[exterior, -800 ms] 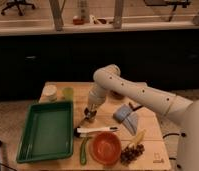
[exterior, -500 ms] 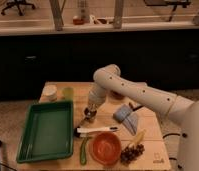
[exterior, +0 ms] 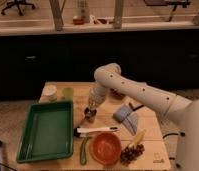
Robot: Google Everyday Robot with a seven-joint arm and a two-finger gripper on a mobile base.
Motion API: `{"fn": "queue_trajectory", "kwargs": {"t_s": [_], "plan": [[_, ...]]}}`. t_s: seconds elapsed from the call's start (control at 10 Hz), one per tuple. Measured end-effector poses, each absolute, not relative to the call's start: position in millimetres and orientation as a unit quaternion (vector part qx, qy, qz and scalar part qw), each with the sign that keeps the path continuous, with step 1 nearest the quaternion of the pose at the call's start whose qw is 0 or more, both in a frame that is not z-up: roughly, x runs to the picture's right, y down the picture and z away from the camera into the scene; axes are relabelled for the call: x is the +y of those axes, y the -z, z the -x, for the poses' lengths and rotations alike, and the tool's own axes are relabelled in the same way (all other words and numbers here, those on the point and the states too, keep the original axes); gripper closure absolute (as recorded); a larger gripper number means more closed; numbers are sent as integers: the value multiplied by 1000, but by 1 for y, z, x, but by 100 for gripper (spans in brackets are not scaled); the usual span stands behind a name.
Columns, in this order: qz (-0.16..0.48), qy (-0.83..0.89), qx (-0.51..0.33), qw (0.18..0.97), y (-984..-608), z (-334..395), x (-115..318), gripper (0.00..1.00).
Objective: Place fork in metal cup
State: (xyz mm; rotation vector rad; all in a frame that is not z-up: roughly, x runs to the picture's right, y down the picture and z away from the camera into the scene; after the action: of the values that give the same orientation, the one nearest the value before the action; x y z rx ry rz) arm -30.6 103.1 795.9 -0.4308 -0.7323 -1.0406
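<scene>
My gripper [exterior: 90,111] hangs from the white arm [exterior: 138,92] at the middle of the wooden table [exterior: 153,150]. It is just above, or touching, a small dark shiny metal cup [exterior: 89,118], which it partly hides. A long white-handled utensil with a dark end, which looks like the fork [exterior: 95,131], lies flat on the table just in front of the cup and behind the orange bowl [exterior: 106,148]. I see nothing sticking out of the gripper.
A green tray [exterior: 45,132] fills the table's left side. A pale green cup [exterior: 68,93] and a squat white cup [exterior: 50,92] stand at the back left. A blue-grey cloth [exterior: 125,116], a banana [exterior: 138,137], grapes [exterior: 131,153] and a green vegetable [exterior: 84,150] lie nearby.
</scene>
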Motion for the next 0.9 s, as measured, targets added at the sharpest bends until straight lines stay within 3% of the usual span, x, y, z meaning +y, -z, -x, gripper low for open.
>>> {"fn": "queue_trajectory", "kwargs": {"t_s": [0.3, 0.4, 0.9], "plan": [[207, 481, -340, 781, -796, 29, 103, 29], [207, 481, -340, 781, -796, 29, 103, 23], [209, 481, -338, 782, -792, 28, 105, 20]]}}
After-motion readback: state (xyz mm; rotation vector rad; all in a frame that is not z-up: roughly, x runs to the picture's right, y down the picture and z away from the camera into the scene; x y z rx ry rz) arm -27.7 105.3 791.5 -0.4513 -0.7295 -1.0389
